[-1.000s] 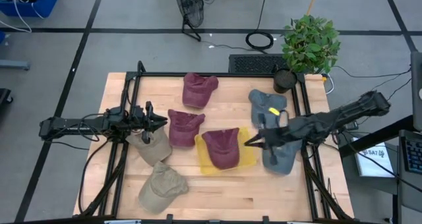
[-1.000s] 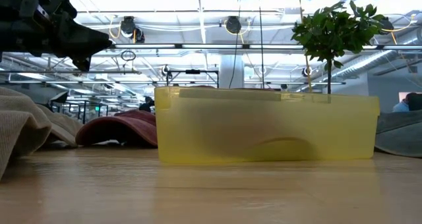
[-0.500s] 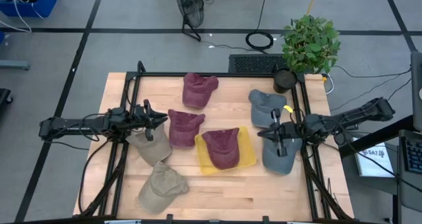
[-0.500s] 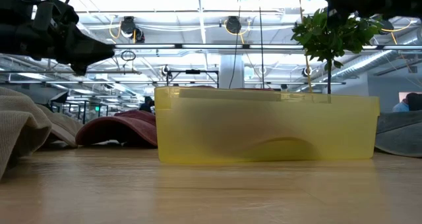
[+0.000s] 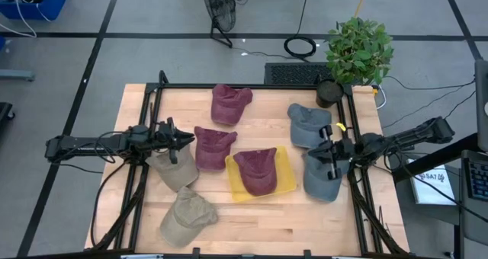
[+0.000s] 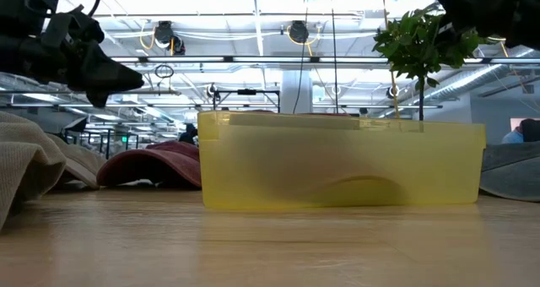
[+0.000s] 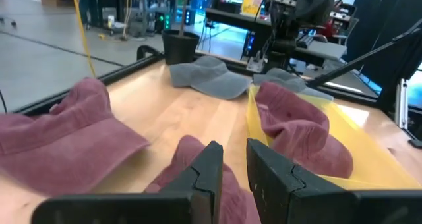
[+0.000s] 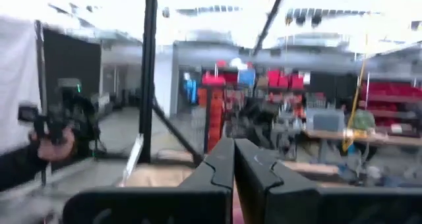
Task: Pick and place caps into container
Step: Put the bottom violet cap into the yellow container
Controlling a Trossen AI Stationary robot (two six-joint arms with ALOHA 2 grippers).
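The yellow tray (image 5: 288, 184) sits mid-table with one maroon cap (image 5: 257, 170) lying in it. Two more maroon caps (image 5: 213, 147) (image 5: 230, 103), two grey-blue caps (image 5: 309, 124) (image 5: 322, 181) and two khaki caps (image 5: 174, 170) (image 5: 185, 217) rest crown-up on the wood. My left gripper (image 5: 185, 141) hovers between the upper khaki cap and the nearest maroon cap (image 7: 198, 161), its fingers a narrow gap apart. My right gripper (image 5: 324, 154) is shut and hangs high over the nearer grey-blue cap, holding nothing.
A black plant pot (image 5: 329, 93) with a leafy plant stands at the table's far right corner. A black frame (image 5: 152, 107) runs along the table's sides. Bare wood (image 5: 267, 228) shows along the near edge. In the low view the tray's wall (image 6: 337, 165) fills the middle.
My right gripper has drawn back from the tray's right rim toward the table's right edge and now hangs over the nearer grey-blue cap. My left gripper has sunk a little toward the caps below it. The caps and tray have stayed put.
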